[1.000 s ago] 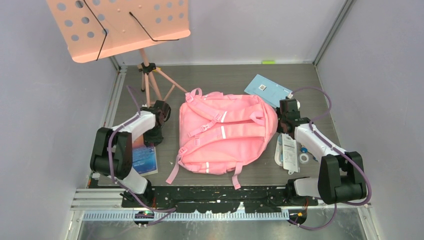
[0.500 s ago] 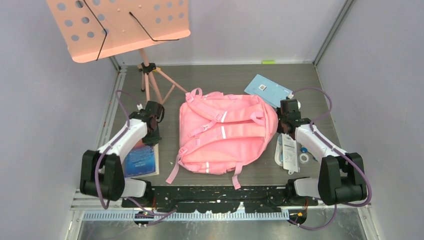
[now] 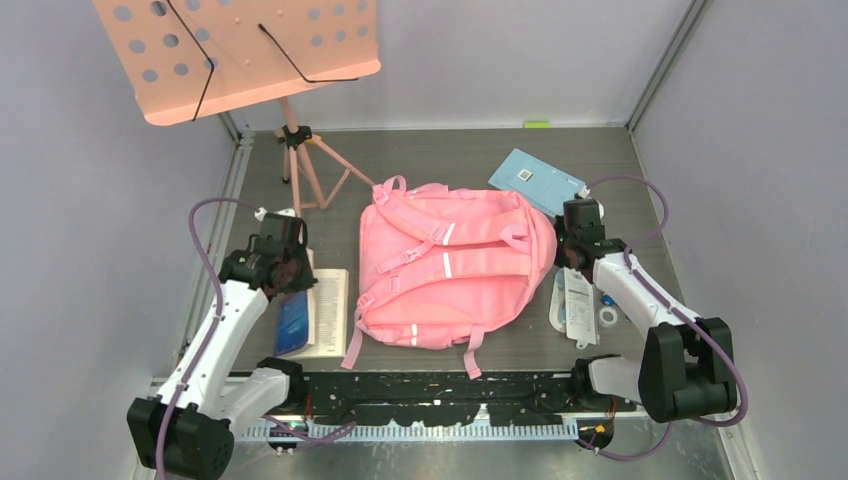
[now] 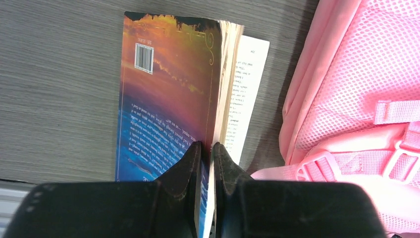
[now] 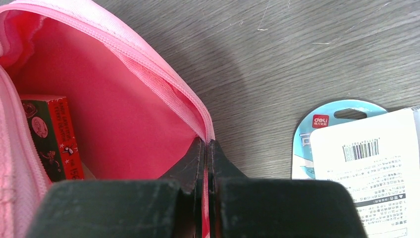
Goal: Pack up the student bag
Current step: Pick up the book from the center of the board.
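Quick look from my end: the student bag (image 3: pixel 445 265) is lying flat in the middle of the table (image 3: pixel 440 155), strap side up, with its top end pointing toward the right arm

The left gripper (image 4: pixel 205 148) is clamped on a paperback (image 4: pixel 168 99) that sits just left of the bag. The fingers are pinching the back cover, the one with the barcode and the orange-to-blue artwork. I can't tell how many pages are caught in there with it. The book is splayed open, and a printed page lies flat on the table on the bag side, right next to the pink mesh padding

The right gripper (image 5: pixel 207 148) is squeezed tight on the zipper edge of the bag's opening, so fabric is what it's holding. The wrist cam looks straight into the pink lining, and a red and green box (image 5: pixel 54 139) is sitting inside

Other stuff on the table:
- a Deli blister pack (image 5: pixel 356 163) with a barcode label, just beside the bag's open end
- a small tape roll (image 3: pixel 607 316) near that pack, on the side away from the bag
- a light blue booklet (image 3: pixel 535 178) at the far right, one corner tucked behind the bag
- the salmon music stand (image 3: pixel 240 50) on its tripod in the far left corner, one leg reaching right up to the bag
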Robot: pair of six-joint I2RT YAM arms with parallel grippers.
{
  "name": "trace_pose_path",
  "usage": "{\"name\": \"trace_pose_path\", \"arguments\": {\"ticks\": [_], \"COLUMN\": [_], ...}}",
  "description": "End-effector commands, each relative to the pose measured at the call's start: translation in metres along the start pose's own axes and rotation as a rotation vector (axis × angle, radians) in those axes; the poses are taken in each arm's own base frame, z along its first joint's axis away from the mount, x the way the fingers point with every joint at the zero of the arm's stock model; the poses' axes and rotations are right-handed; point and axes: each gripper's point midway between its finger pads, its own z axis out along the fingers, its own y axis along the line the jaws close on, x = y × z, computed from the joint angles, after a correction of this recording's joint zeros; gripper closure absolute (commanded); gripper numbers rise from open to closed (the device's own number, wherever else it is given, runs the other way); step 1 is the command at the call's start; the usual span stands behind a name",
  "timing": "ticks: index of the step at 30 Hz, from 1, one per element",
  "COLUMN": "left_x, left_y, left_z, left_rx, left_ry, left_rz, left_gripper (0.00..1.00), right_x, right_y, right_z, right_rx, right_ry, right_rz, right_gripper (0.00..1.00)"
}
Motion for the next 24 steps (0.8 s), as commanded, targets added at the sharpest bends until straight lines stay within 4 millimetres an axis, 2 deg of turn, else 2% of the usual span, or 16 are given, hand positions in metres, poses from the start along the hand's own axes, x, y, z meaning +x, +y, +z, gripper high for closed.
{"name": "trace_pose_path", "arguments": {"ticks": [1,3,4,5,6,7,8,9,10,12,14,18,19,22,24], "left_x": [-0.003,-0.002,-0.004,-0.006,-0.008,-0.01,-0.011,-0.011,-0.01,-0.008,-0.008,-0.013,-0.013,-0.013,-0.013], "left_y": [-0.009,-0.011,-0.013,-0.013,-0.014,-0.014,-0.013,-0.013,-0.013,-0.015,-0.018,-0.023,-0.024,-0.026,-0.026], "left_z": [0.001,0.004,0.004,0.003,0.002,0.001,0.0,0.001,0.001,0.003,0.005,0.003,0.003,0.004,0.006], "left_rx": [0.045,0.053,0.061,0.066,0.069,0.07,0.069,0.068,0.069,0.075,0.089,0.118,0.121,0.13,0.129], "left_ry": [-0.011,-0.007,-0.017,-0.029,-0.04,-0.051,-0.056,-0.055,-0.051,-0.041,-0.04,-0.064,-0.062,-0.055,-0.056], "left_rz": [-0.007,-0.012,-0.015,-0.019,-0.02,-0.022,-0.021,-0.018,-0.016,-0.014,-0.017,-0.026,-0.025,-0.021,-0.02], "left_gripper": [1.0,1.0,1.0,1.0,1.0,1.0,1.0,1.0,1.0,1.0,1.0,1.0,1.0,1.0,1.0], "right_x": [-0.025,-0.027,-0.025,-0.031,-0.032,-0.041,-0.045,-0.057,-0.062,-0.076,-0.088,-0.123,-0.126,-0.143,-0.141], "right_y": [0.004,0.001,-0.008,-0.009,-0.023,-0.025,-0.039,-0.039,-0.05,-0.048,-0.04,-0.02,-0.019,0.006,0.031], "right_z": [-0.009,-0.011,-0.013,-0.016,-0.022,-0.028,-0.037,-0.045,-0.056,-0.073,-0.088,-0.132,-0.138,-0.169,-0.178], "right_rx": [-0.014,0.002,0.048,0.069,0.146,0.174,0.25,0.272,0.34,0.348,0.325,0.281,0.277,0.168,0.046], "right_ry": [-0.101,-0.1,-0.094,-0.106,-0.11,-0.136,-0.151,-0.183,-0.206,-0.252,-0.279,-0.382,-0.391,-0.433,-0.397], "right_rz": [0.011,-0.003,-0.016,-0.023,-0.036,-0.041,-0.061,-0.064,-0.065,-0.042,-0.026,-0.003,-0.004,-0.004,-0.022], "right_gripper": [0.96,0.77,0.55,0.45,0.28,0.21,0.14,0.11,0.07,0.05,0.04,0.04,0.04,0.04,0.04]}}
